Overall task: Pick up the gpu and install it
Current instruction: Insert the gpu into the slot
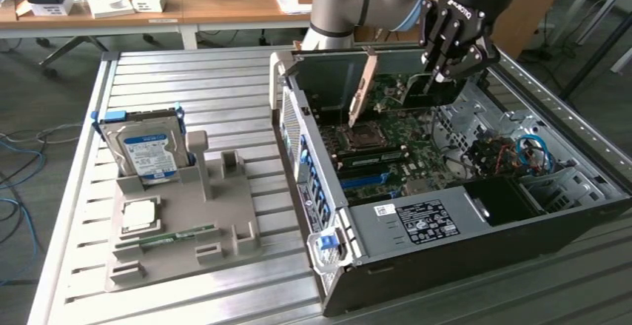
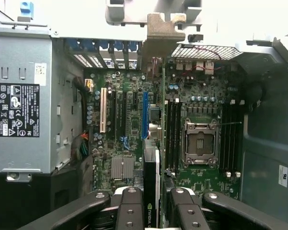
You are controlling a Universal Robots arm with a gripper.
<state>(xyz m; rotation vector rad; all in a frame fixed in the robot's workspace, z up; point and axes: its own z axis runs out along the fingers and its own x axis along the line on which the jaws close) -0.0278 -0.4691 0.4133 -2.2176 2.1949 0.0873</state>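
- While the gripper [image 1: 449,62] hung over the open computer case [image 1: 513,247], its fingers [image 2: 129,211] were clamped on either side of the gpu [image 2: 151,182]. The card stood edge-on between them, above the motherboard [image 2: 129,143].
- The card's metal bracket [image 2: 161,31] pointed at the rear wall of the case. That end would have to slide down cleanly beside the wall, so I judged a straight descent with no tilt to be best.
- The card's edge ran close to the long blue slot [image 2: 145,115] (whether it sat exactly over it could not be told from the wrist view). A small sideways correction before any pressing seemed wise.
- Pressure ought to be even along the card. A grip towards one end would probably rock it and seat one end first.
- The memory slots [image 2: 172,134] and the CPU socket [image 2: 200,143] lay just beside the card's line, so the fingers ought not to touch them on the way down.
- The blue-framed hard drive [image 1: 148,151] stood in its grey holder [image 1: 222,214], well apart from the case.
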